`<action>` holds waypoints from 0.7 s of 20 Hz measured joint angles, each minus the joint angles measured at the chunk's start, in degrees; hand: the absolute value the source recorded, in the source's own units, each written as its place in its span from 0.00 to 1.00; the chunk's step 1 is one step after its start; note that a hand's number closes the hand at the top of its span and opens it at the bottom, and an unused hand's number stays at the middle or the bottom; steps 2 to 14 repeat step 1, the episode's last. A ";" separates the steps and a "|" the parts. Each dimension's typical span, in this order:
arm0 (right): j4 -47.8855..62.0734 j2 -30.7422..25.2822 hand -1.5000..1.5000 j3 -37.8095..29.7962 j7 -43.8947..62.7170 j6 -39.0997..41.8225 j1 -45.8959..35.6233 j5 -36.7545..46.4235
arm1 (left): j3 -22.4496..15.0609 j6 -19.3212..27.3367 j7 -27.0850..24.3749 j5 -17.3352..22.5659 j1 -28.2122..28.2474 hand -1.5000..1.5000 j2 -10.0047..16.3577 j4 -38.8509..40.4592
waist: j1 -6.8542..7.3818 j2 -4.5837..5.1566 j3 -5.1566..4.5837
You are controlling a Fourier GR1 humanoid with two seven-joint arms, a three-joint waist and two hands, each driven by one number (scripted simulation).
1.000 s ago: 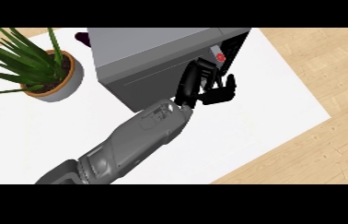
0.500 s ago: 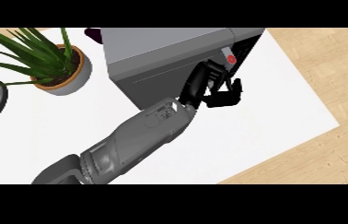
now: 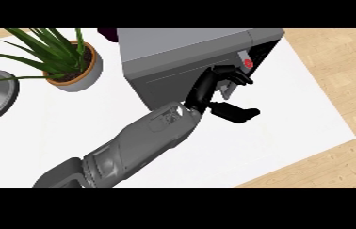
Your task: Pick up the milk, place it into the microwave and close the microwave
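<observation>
Left hand (image 3: pixel 204 90) reaches in from lower left, fingers (image 3: pixel 230 75) stretched up against the microwave's front, thumb (image 3: pixel 238 113) spread well apart to the lower right, pinching nothing visible. Potted plant (image 3: pixel 69 65) stands at left on the white counter (image 3: pixel 285 129), and the grey microwave (image 3: pixel 173 49) sits at top centre with a dark opening on its right side. Just above the fingers is a small white piece with a red spot (image 3: pixel 246 63), the microwave's red button.

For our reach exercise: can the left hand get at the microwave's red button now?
Probably yes: the left hand is open at the front of the microwave, fingers beside the red button, nothing between.
</observation>
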 measured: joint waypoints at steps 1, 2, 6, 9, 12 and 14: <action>-0.27 -0.04 0.00 -0.19 0.18 -0.10 0.25 -0.18 | -0.19 -0.37 -0.16 0.23 0.03 0.00 0.00 0.04 | 0.24 -0.07 0.00; -0.27 -0.04 0.00 -0.19 0.18 -0.10 0.25 -0.18 | -0.19 -0.37 -0.16 0.23 0.03 0.00 0.00 0.04 | 0.24 -0.07 0.00; -0.27 -0.04 0.00 -0.19 0.18 -0.10 0.25 -0.18 | -0.19 -0.37 -0.16 0.23 0.03 0.00 0.00 0.04 | 0.24 -0.07 0.00; -0.27 -0.04 0.00 -0.19 0.18 -0.10 0.25 -0.18 | -0.19 -0.37 -0.16 0.23 0.03 0.00 0.00 0.04 | 0.24 -0.07 0.00; -0.27 -0.04 0.00 -0.19 0.18 -0.10 0.25 -0.18 | -0.19 -0.37 -0.16 0.23 0.03 0.00 0.00 0.04 | 0.24 -0.07 0.00; -0.27 -0.04 0.00 -0.19 0.18 -0.10 0.25 -0.18 | -0.19 -0.37 -0.16 0.23 0.03 0.00 0.00 0.04 | 0.24 -0.07 0.00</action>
